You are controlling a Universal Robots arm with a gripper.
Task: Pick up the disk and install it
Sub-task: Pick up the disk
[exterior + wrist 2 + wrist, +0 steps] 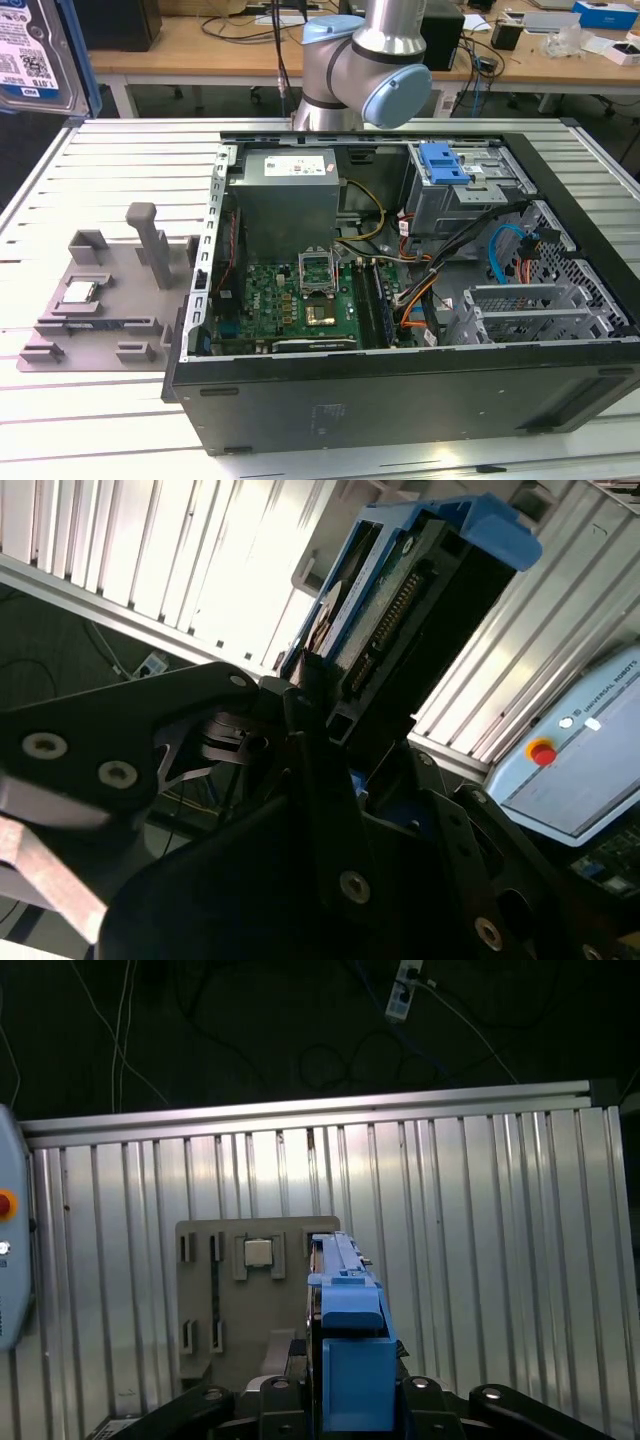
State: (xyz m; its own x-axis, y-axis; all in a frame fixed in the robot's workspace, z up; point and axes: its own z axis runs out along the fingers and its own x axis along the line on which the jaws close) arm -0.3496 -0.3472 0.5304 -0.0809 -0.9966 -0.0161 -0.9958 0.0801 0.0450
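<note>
Clamping the disk (345, 1300) across its two broad faces, the gripper (350, 1400) has its jaws closed on it, one on each side, with the blue frame edge-on in the first wrist view. Judging by its metal body, the disk should be stiff and fairly heavy, with smooth faces that could slip. Its bare connector pins (395, 610) look fragile, so the flat sides or blue rails seem the safest hold. The disk hangs in the air, well above the ribbed table (500, 1260). Past the fingertips lie a grey holder (210, 1290) and its small chip (258, 1252). The arm (370, 50) stands behind the open computer case (400, 390), its wrist apparently tipped so the jaws aim down at the table.
</note>
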